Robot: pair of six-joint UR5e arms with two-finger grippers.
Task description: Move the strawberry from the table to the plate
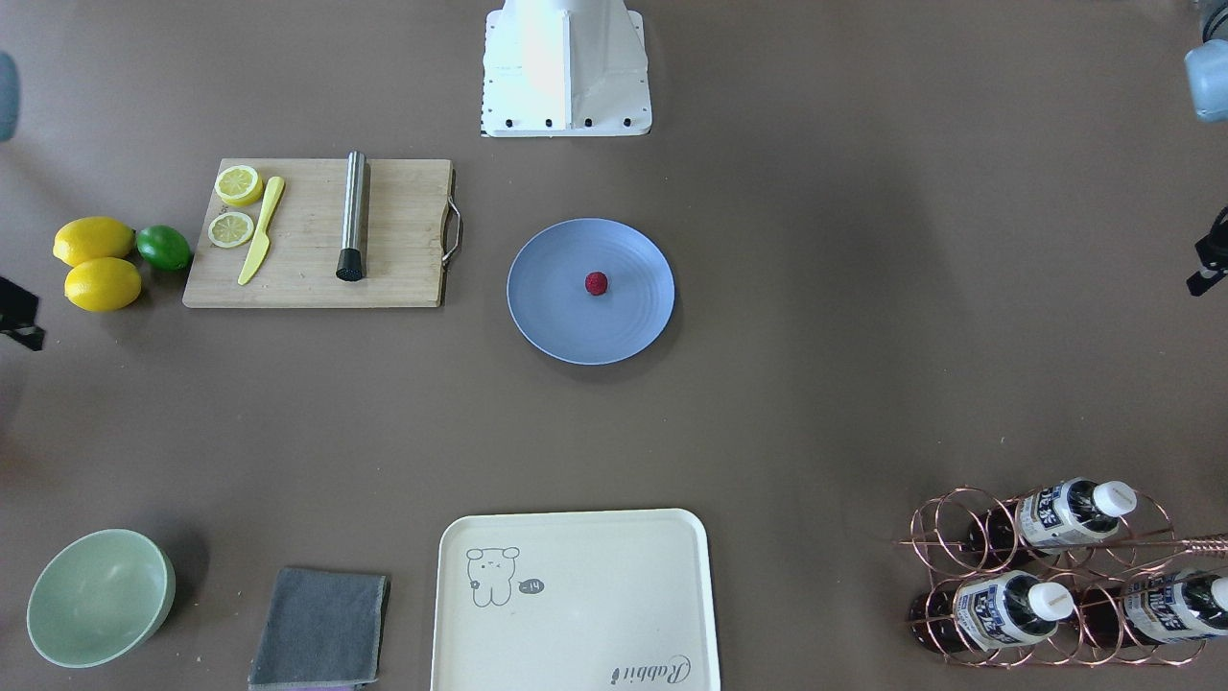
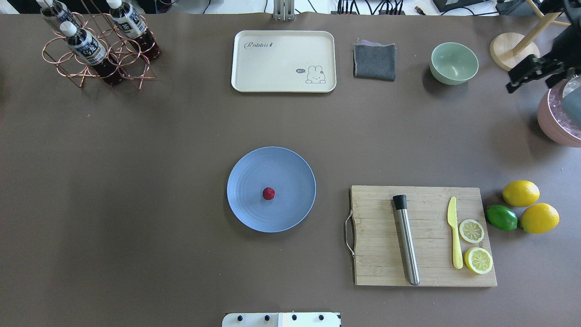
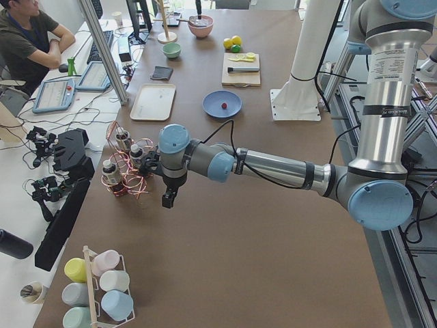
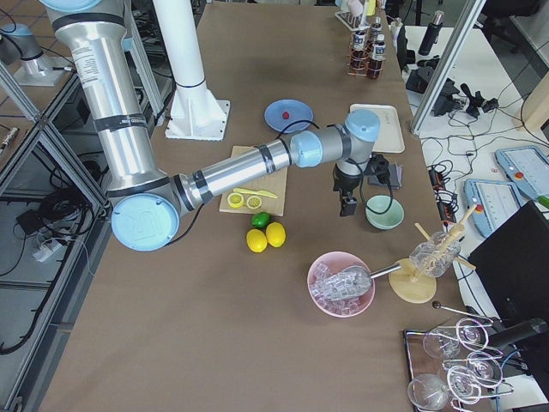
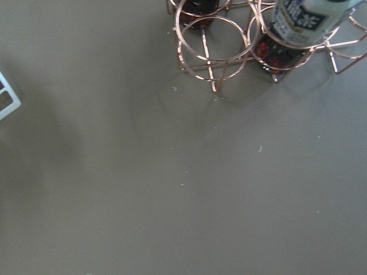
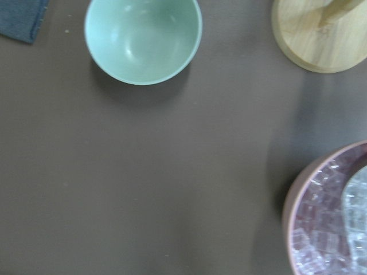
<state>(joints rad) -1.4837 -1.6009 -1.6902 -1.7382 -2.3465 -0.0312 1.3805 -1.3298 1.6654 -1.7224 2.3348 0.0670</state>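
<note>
The small dark red strawberry lies near the middle of the round light-blue plate at the centre of the brown table. Neither gripper is near it. My left gripper hangs over the table beside the copper bottle rack; only its edge shows in the front view. My right gripper hovers by the green bowl. The right gripper is open; I cannot tell whether the left gripper is open or shut.
A wooden cutting board carries a steel muddler, a yellow knife and lemon halves. Two lemons and a lime lie beside it. A cream tray, grey cloth, pink bowl of ice and a seated person are around.
</note>
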